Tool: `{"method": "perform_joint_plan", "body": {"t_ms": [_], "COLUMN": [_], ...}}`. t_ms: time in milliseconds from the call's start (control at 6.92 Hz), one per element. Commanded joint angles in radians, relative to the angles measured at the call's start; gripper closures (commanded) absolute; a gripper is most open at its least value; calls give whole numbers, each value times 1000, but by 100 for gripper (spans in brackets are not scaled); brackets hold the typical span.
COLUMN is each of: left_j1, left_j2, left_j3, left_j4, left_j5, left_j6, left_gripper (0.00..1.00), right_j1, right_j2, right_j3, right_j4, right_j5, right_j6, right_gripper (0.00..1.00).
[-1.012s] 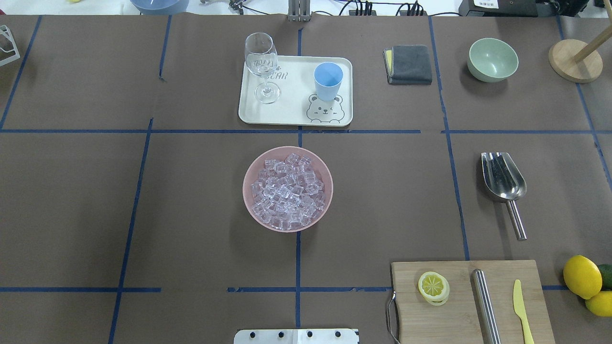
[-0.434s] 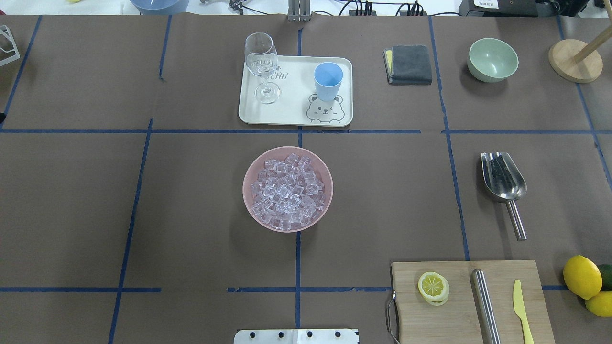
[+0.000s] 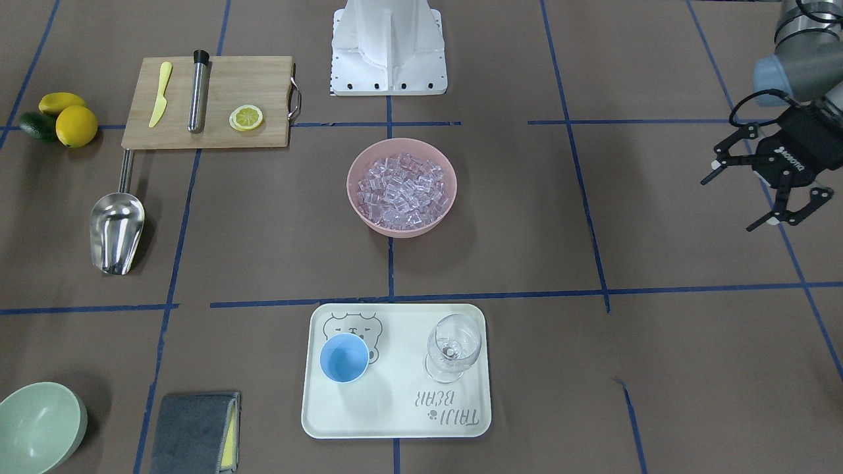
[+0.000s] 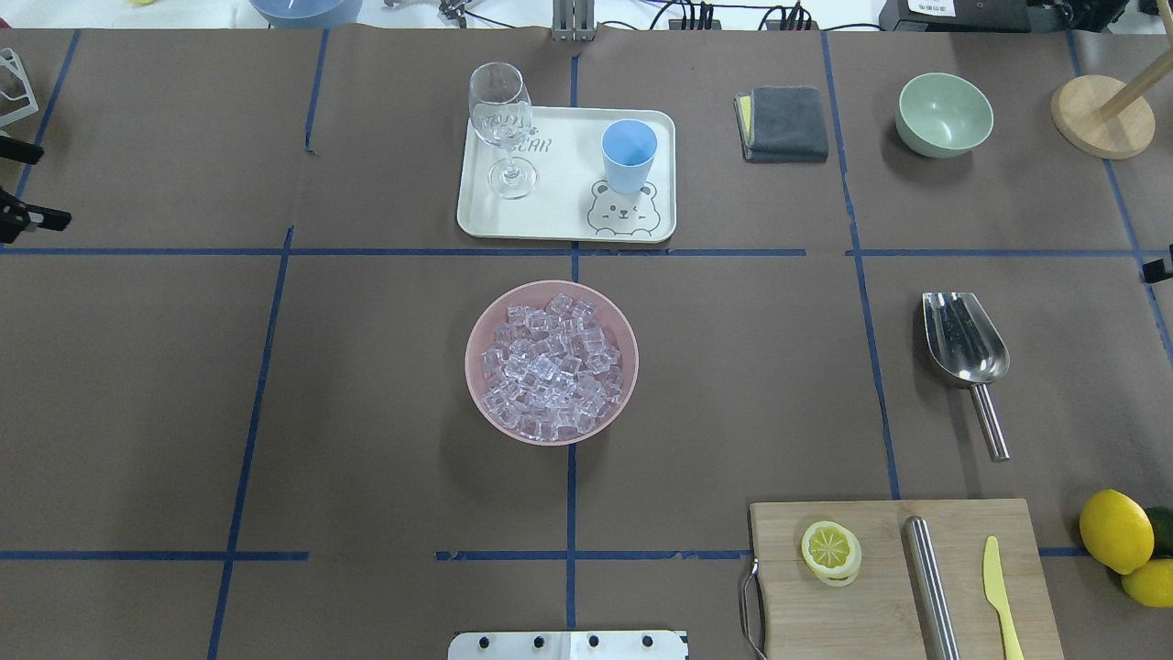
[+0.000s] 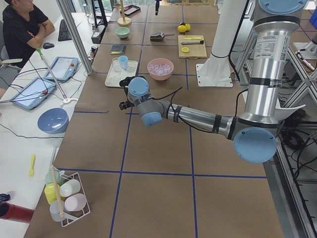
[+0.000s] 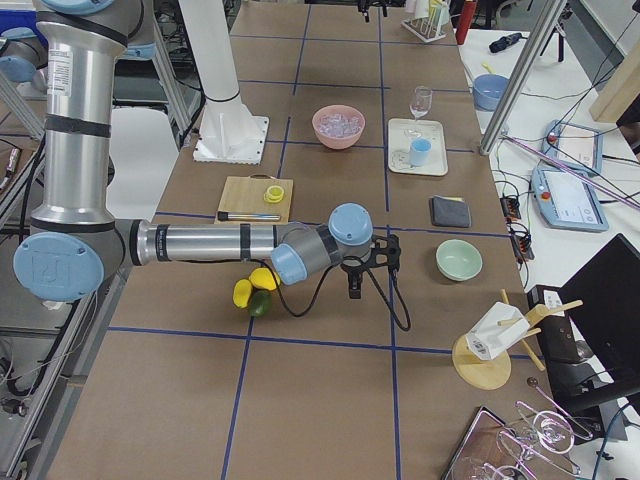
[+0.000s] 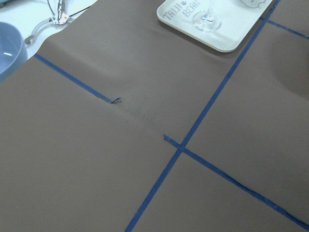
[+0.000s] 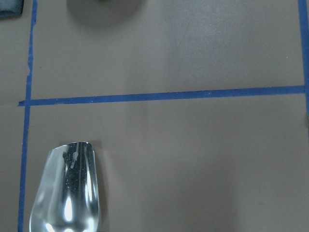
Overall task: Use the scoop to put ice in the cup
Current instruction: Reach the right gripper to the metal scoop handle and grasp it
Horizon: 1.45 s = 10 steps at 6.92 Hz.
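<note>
Both grippers have edged into the overhead view's sides. Left gripper [image 3: 729, 205] hangs with jaws spread; right gripper [image 6: 370, 270] has its jaws spread too. Scoop [image 4: 964, 341] lies apart on the table [image 4: 733, 367], ice [image 4: 550, 367] fills the pink bowl [image 4: 471, 359], and cup [image 4: 629, 152] stands on the tray [image 4: 559, 216].

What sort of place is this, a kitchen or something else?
Probably a robotics lab, not a kitchen: a left arm and right arm reach over a table gridded with blue tape, and a person sits alongside at a desk with a tablet.
</note>
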Motion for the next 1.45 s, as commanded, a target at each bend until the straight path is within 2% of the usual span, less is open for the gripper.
{"method": "perform_joint_plan", "body": {"t_ms": [0,145,289,434,578,1157,1301], "left_j1": [59,73,88,88,87,87,88], "left_j2": [-22,-22,-22,-22,-22,-22,-22], "left_j3": [4,10,7,9,10,9,10], "left_j4": [-117,-178,-182,-182,-183,-183,-183], "left_j5": [-2,1,1,2,4,4,4], "left_j6": [-79,-120,-140,-139,-138,-138,-136], "left_gripper": [0,0,0,0,0,0,0], "right_j1": [-204,-250,-337,-411,-456,-537,-539], "right_j2": [-32,-48,-43,-37,-21,12,18], "right_j3": [101,153,204,273,275,191,188], "right_j4": [52,43,-31,-175,-228,-226,-227], "right_j5": [-160,-166,-198,-260,-292,-309,-309], "right_j6": [270,321,358,358,357,340,340], "right_gripper": [0,0,0,0,0,0,9]}}
